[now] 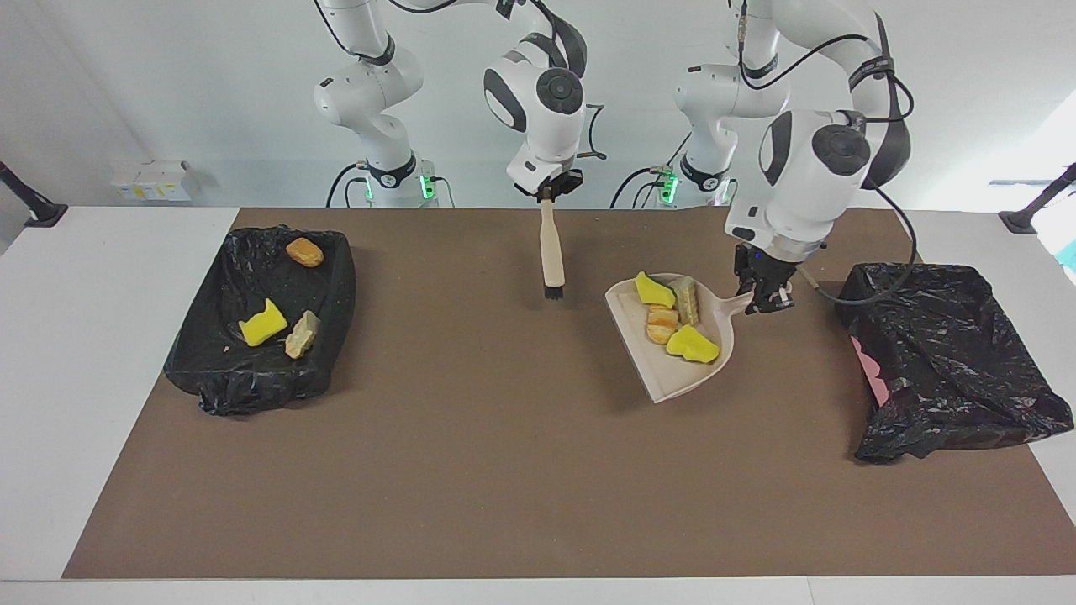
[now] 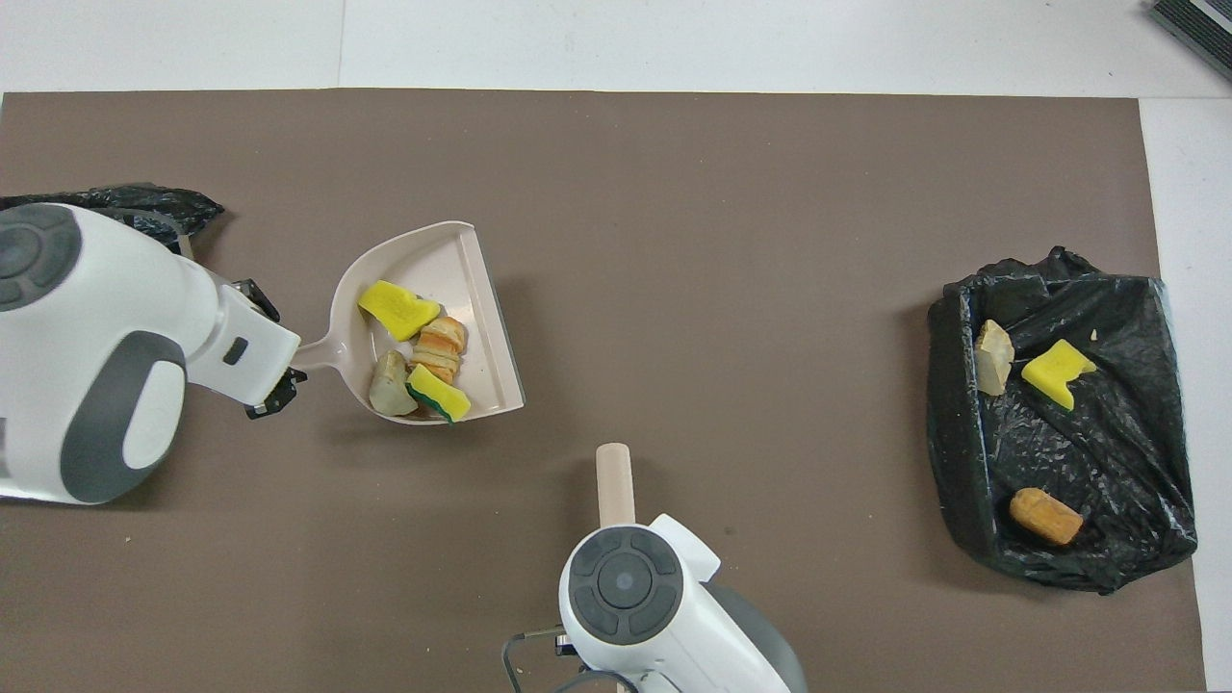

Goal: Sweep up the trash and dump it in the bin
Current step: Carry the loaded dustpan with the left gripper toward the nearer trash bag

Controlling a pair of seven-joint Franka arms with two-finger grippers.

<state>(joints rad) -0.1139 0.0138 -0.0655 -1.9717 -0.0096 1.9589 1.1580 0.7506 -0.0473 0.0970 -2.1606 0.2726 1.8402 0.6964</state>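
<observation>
Around the left gripper (image 1: 763, 296) and its loaded dustpan (image 1: 664, 370), the mat (image 1: 504, 470) lies open underneath. The covered bin (image 1: 950, 353) blocks passage toward the left arm's end; the hanging brush (image 1: 551, 252) stands toward the right arm's.

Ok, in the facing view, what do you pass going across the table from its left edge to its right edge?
Bin holding three trash pieces → brush hanging from the right gripper → dustpan carrying four pieces → left gripper on its handle → crumpled black bag.

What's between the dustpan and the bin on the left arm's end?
Nothing on the mat there: only the left end effector, shut on the dustpan handle, hangs just short of the bin. Facing view shows it best.
</observation>
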